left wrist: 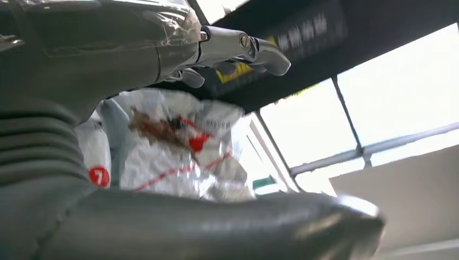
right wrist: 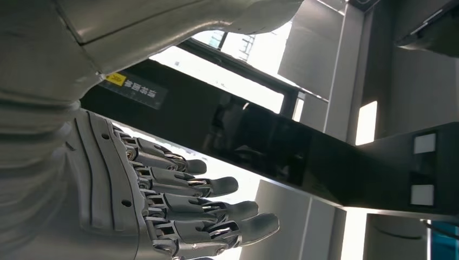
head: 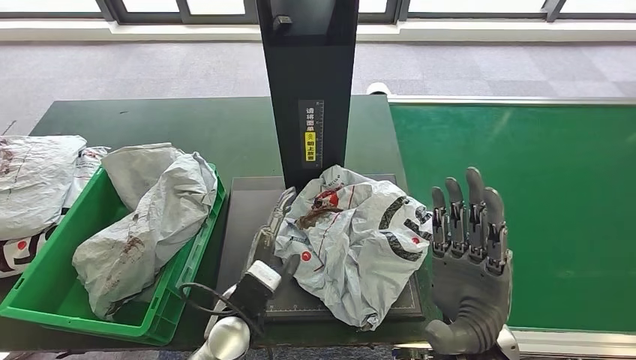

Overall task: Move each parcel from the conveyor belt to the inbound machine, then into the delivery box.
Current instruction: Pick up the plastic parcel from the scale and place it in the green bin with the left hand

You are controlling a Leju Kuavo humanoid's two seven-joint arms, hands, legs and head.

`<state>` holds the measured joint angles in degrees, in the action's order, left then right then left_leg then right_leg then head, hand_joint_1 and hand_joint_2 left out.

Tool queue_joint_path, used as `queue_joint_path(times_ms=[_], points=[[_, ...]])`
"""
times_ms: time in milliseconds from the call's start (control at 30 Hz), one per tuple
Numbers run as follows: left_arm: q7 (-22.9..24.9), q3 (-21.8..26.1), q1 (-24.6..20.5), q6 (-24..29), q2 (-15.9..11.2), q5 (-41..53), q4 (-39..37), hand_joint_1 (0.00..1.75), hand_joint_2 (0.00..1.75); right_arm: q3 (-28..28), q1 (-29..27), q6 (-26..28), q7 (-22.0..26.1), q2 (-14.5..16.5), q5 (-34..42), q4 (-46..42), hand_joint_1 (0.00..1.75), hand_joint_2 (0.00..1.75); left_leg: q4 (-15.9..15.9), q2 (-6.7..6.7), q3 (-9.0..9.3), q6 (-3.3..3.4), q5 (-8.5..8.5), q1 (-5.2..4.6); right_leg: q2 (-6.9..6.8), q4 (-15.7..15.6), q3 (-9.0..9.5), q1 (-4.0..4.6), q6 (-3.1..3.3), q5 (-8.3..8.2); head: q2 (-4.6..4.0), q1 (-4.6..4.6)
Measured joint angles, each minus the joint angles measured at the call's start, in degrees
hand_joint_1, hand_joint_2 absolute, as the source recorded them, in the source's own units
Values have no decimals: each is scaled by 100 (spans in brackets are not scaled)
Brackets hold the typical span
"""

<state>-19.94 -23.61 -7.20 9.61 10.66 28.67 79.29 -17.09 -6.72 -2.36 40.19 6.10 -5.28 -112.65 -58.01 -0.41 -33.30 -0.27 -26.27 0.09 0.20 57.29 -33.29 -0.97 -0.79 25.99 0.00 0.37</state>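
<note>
A crumpled white-and-grey parcel [head: 352, 240] with red marks lies on the black platform of the inbound machine [head: 246, 214]. My left hand [head: 270, 232] lies along the parcel's left edge with its fingers stretched out. In the left wrist view the parcel [left wrist: 173, 151] sits between the fingers [left wrist: 243, 49] and the thumb [left wrist: 216, 222], which stand wide apart and do not close on it. My right hand [head: 469, 247] is held up flat just right of the parcel, fingers straight and empty; its fingers [right wrist: 205, 211] are extended in the right wrist view.
The green delivery box [head: 45, 307] at the left holds grey parcels [head: 150, 225]. More parcels [head: 30, 187] lie beyond its left side. The machine's black post [head: 309, 82] rises behind the platform. The green conveyor belt [head: 540, 187] stretches to the right.
</note>
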Motion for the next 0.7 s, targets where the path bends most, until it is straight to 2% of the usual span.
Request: queue_joint_path(times_ms=[100, 133, 267, 533, 700], points=[[166, -264, -386, -35, 73, 577, -651, 0, 0, 0, 53, -47, -2, 0, 16, -68, 0, 175, 0, 1, 0, -1, 1, 0, 2, 0, -2, 0, 1, -4, 0, -1], [191, -345, -490, -32, 98, 728, -844, 0, 0, 0, 76, -59, -3, 0, 26, -75, 0, 175, 0, 2, 0, -1, 2, 0, 2, 0, -2, 0, 1, -4, 0, -1], [181, -619, -787, -30, 193, 1096, -1471, 0, 175, 0, 166, -82, -4, -2, 63, -83, 0, 175, 0, 1, 0, -1, 2, 0, 2, 1, -3, 0, 1, -4, 0, -1], [345, -1358, -1144, 256, 352, 2485, -2451, 0, 175, -1, 355, -122, -7, -12, 144, -72, 0, 175, 0, 1, -4, -1, 1, 0, 2, 1, -3, 0, 2, -4, 0, 0], [512, -1675, -1233, 559, 381, 2923, -2811, 3, 175, 0, 375, -174, -8, -15, 179, -62, 0, 175, 0, 1, -5, -1, 1, 0, 2, 1, -4, 0, 1, -4, 0, -1]])
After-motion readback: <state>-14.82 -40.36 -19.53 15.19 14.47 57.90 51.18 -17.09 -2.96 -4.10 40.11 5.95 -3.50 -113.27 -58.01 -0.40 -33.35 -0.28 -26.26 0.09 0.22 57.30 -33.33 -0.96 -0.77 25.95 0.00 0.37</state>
